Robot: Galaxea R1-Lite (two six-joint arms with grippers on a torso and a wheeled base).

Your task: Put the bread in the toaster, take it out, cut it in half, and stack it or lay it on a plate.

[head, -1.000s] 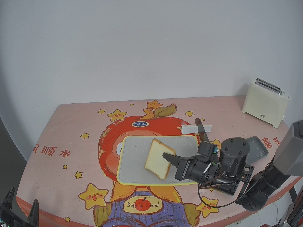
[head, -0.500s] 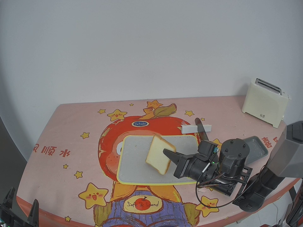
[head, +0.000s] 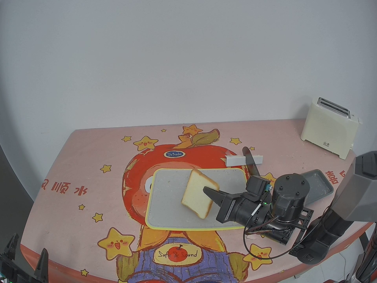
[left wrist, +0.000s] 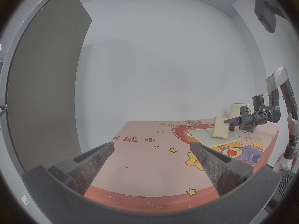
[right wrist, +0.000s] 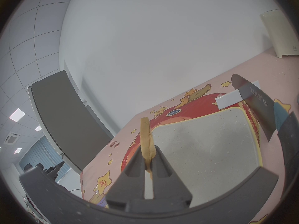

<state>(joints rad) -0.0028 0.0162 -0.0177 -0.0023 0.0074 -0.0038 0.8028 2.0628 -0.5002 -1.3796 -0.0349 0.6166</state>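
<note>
Pink table top [head: 98, 154] w/ cartoon apple print, plain grey-white wall behind. Clock directions are from the board centre in head view.

Count: 1 bread slice, 1 cutting board, 1 toaster, 1 knife, 1 white block, 1 grey tray, 2 grippers.

Bread slice [head: 196, 195] stands on edge, tilted, over the grey cutting board [head: 169, 209], about mid-board. Its low corner is at or just above the board; can't tell if touching. Right gripper [head: 208, 192] comes in from 3 o'clock, fingers clamped on the slice's edge nearest the arm. In the right wrist view the slice is seen edge-on and squeezed thin between them.

Left gripper [left wrist: 151, 147] hangs off the table's edge at approx 8 o'clock, fingers wide apart, nothing in them.

Toaster [head: 330, 132] at 2 o'clock, far corner, well apart from the board. Knife [head: 251, 162] also at 2 o'clock, just off the board's corner, blade leaning on the white block [head: 235, 161]. Grey tray [head: 320, 185] at 3 o'clock, partly behind the right arm.

Handling (judgement): slice is light, soft, bends and dents easily, and crumbs at the crust. Hold near the edge/crust w/ a gentle pinch across the flat faces. Too hard crushes it, too loose and it flops or slips.
</note>
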